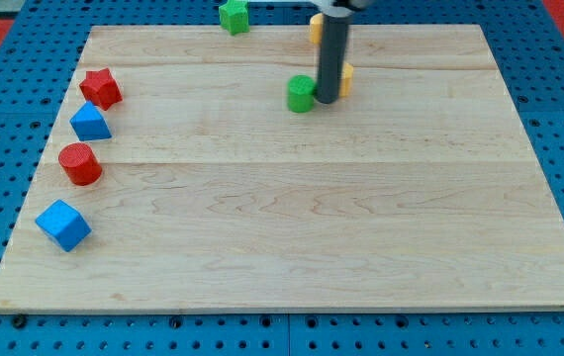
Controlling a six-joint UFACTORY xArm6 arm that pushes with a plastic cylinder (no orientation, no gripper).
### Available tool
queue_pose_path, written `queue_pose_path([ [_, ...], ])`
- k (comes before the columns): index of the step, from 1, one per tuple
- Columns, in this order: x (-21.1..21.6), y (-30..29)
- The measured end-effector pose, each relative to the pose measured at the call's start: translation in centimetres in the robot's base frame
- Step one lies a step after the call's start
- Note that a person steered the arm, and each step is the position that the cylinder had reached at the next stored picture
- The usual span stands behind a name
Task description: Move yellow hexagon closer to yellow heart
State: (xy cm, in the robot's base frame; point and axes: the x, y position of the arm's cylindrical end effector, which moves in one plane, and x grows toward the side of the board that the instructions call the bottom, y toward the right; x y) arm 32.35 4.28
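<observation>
My dark rod comes down from the view's top, and my tip rests on the wooden board near its top middle. A yellow block sits just right of the rod and is mostly hidden behind it. A second yellow block shows at the rod's left edge near the board's top edge, also mostly hidden. I cannot tell which one is the hexagon and which the heart. A green block sits right against the left of my tip.
A green star-like block lies at the board's top edge. Down the left side lie a red star, a blue triangular block, a red cylinder and a blue cube.
</observation>
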Motion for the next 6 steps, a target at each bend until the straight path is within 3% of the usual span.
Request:
queue_pose_path([
  [1,-4.3,1.1],
  [2,-1.2,1.2],
  [3,0.1,5.7],
  [4,-2.2,8.3],
  [5,-5.8,7.2],
  [6,-2.6,6.9],
])
